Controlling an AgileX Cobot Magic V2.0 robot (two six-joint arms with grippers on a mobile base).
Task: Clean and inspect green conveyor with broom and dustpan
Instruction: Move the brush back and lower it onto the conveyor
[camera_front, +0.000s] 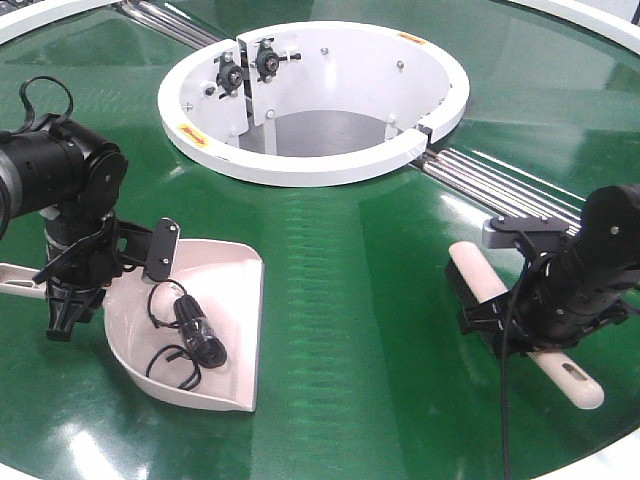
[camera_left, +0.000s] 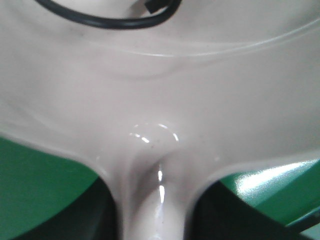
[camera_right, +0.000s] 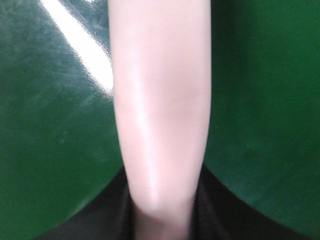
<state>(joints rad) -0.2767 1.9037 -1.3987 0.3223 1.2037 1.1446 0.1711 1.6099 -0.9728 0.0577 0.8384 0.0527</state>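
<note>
Left gripper (camera_front: 68, 295) clamps dustpan (camera_front: 215, 300), right gripper (camera_front: 520, 335) broom (camera_front: 478, 272).

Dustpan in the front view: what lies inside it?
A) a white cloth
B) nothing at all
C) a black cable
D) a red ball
C: a looped black cable lies on the pale floor of the dustpan. Part of the cable also shows in the left wrist view.

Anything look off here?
A black cable with a cylindrical plug lies looped inside the dustpan, odd for a sweeping scoop. The green conveyor shows no debris; nothing else stands out.
</note>
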